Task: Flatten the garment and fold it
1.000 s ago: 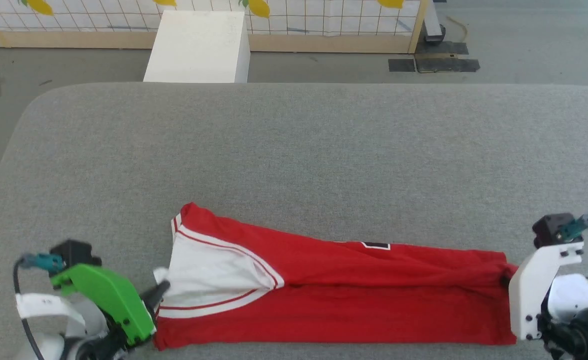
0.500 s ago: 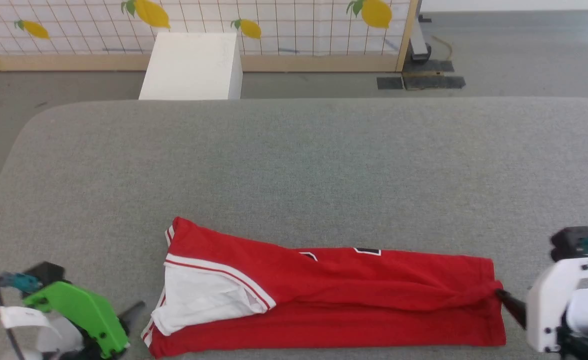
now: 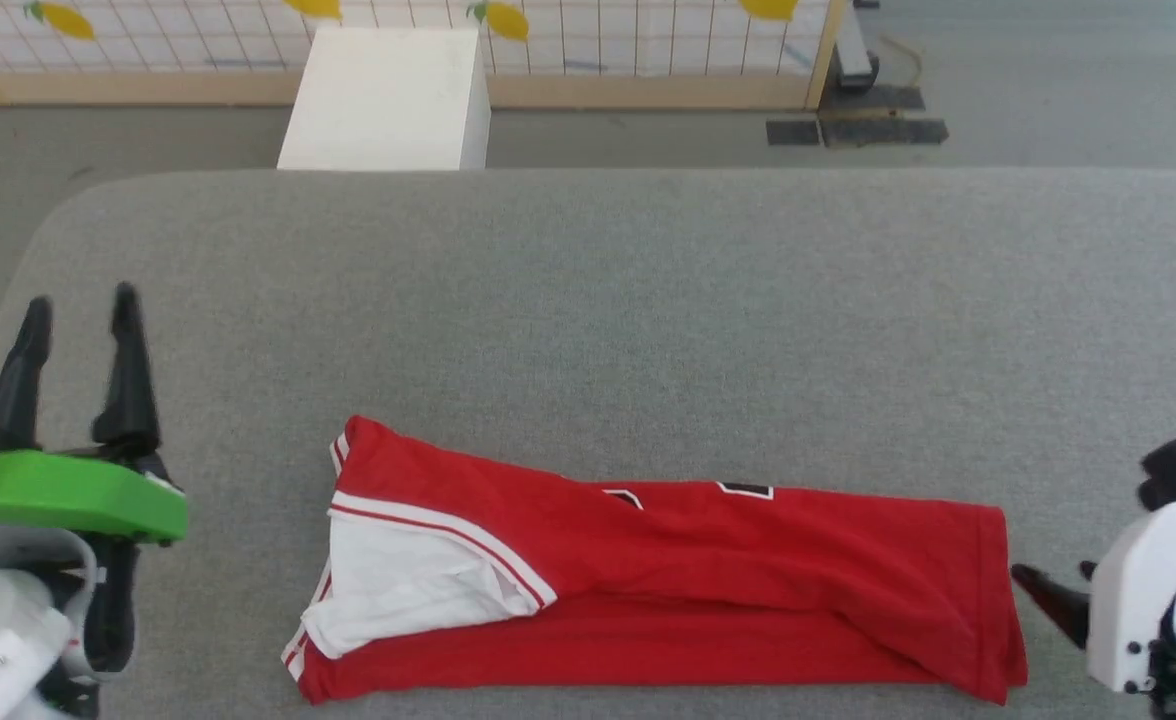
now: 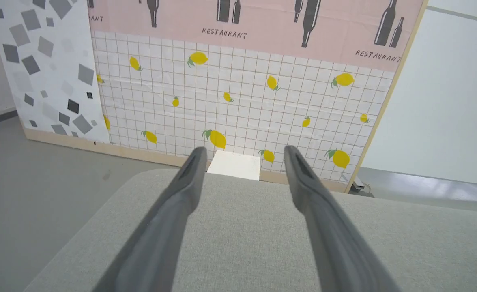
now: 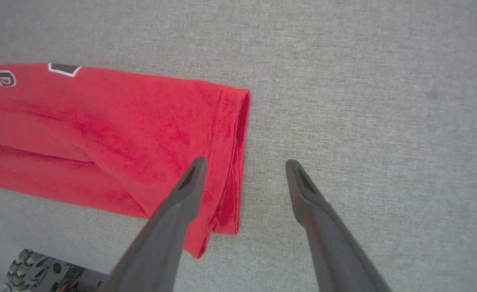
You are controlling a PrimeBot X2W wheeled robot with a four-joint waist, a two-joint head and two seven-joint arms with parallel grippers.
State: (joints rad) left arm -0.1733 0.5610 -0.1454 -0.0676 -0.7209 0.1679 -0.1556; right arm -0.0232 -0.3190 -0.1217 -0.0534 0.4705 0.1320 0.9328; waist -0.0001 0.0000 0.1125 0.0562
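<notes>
The garment [image 3: 748, 560] lies near the front edge of the grey table [image 3: 598, 300], folded lengthwise into a long red strip. Its white sleeve [image 3: 408, 570] rests on top at the left end, and bits of black print show along the far fold. My left gripper [image 3: 80, 305] is open, left of the garment and apart from it, with nothing between its fingers; in the left wrist view the left gripper [image 4: 242, 150] points over the table at the wall. My right gripper [image 3: 1048, 575] is open just past the right end. In the right wrist view the right gripper [image 5: 245, 163] stands over the hem of the garment [image 5: 121, 121].
A white box [image 3: 388, 95] stands on the floor beyond the table's far edge, in front of a lemon-print partition [image 3: 598, 40]. Black floor plates [image 3: 858, 130] lie at the back right. The table's rounded left corner [image 3: 58, 220] is close to my left arm.
Both grippers have opened and let go of the garment's ends. The left arm has drawn away, fingers now pointing far-ward; the right has backed off slightly. The camera also shifted.
</notes>
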